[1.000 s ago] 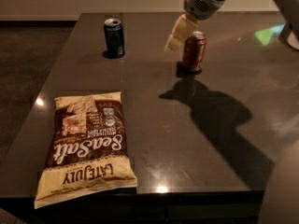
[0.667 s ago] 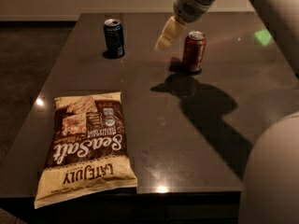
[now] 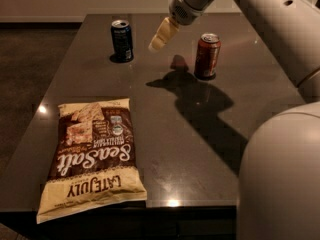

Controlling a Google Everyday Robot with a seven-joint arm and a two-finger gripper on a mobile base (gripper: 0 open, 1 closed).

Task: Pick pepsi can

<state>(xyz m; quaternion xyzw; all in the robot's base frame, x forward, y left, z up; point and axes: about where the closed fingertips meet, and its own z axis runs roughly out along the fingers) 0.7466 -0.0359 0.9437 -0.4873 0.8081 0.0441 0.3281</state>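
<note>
The pepsi can, dark navy blue with a silver top, stands upright at the back left of the dark table. My gripper, with pale cream fingers, hangs above the table between the pepsi can and a reddish-brown can. It is to the right of the pepsi can and apart from it. It holds nothing.
A large sea salt chip bag lies flat at the front left of the table. The reddish-brown can stands at the back right. My arm reaches in from the upper right and its bulky body fills the lower right corner.
My gripper has moved left, away from the reddish-brown can and toward the pepsi can. The cans and the chip bag have not moved.
</note>
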